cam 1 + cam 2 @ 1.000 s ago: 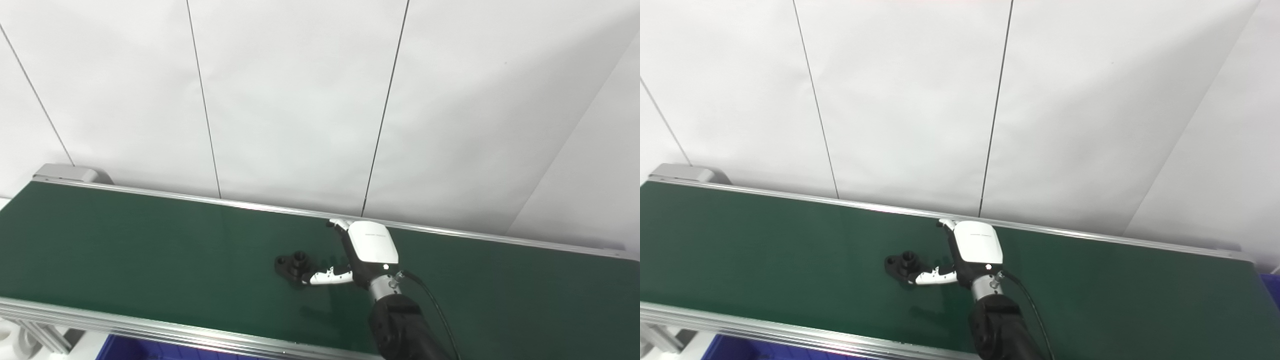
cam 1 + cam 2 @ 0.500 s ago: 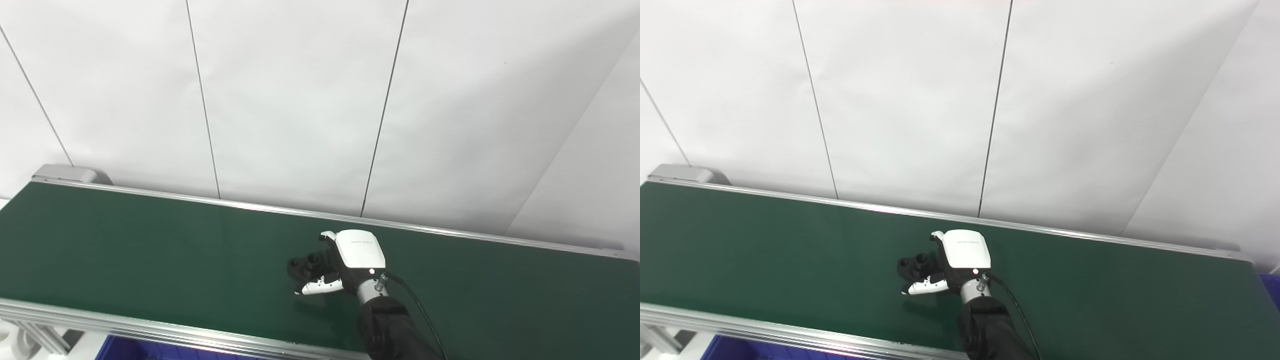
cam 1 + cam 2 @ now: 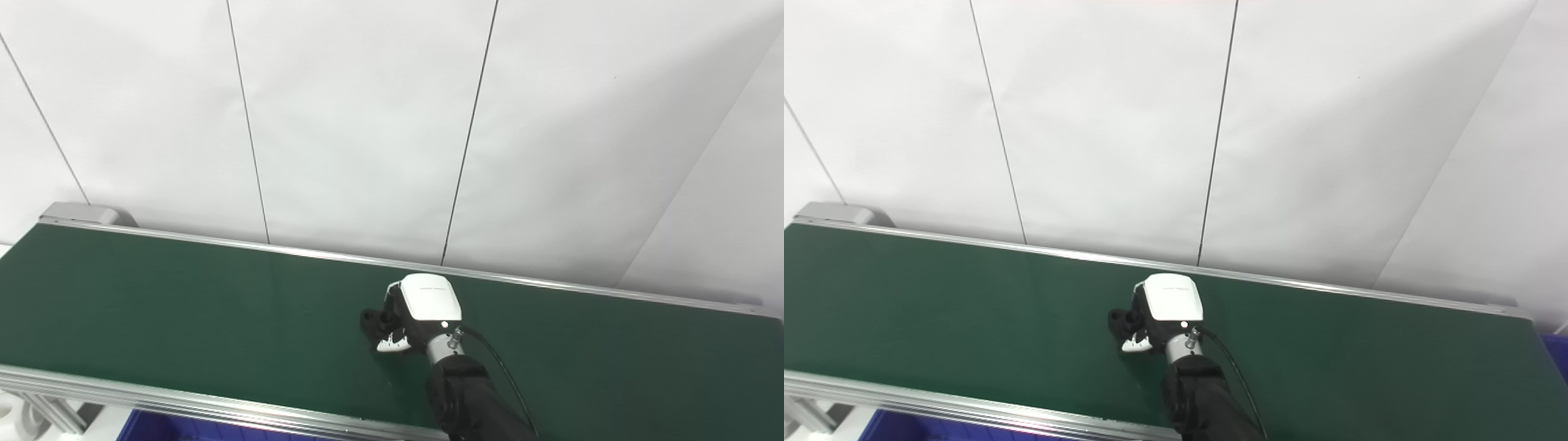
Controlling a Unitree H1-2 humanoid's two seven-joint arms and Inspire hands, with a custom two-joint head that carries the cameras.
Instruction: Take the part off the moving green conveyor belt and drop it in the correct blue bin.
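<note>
— Where is the part at this moment?

— On the green belt, about the middle of its length and nearer the far rail than the near one. It is a small black piece, and only its left end pokes out from under the right hand.

— Does the hand have it?

— It looks so. The fingers are curled in around the right side of the part, with a white fingertip showing just below it, so I read them as closed on it. How firm the hold is I cannot tell, because the white back of the hand covers the contact.

— What could go wrong from here?

— Most of the part sits hidden and only one end is free, so the hold may be off-centre. If the hand lifts like that, the piece could pivot and slip back onto the belt, which would carry it off. The belt dragging on the part before it clears could also twist it out of the fingers.

— And the bin?

— Only a strip of blue bin shows below the near rail, at the bottom edge. Releasing short of it would drop the part on the rail. The left hand is out of view.
</note>
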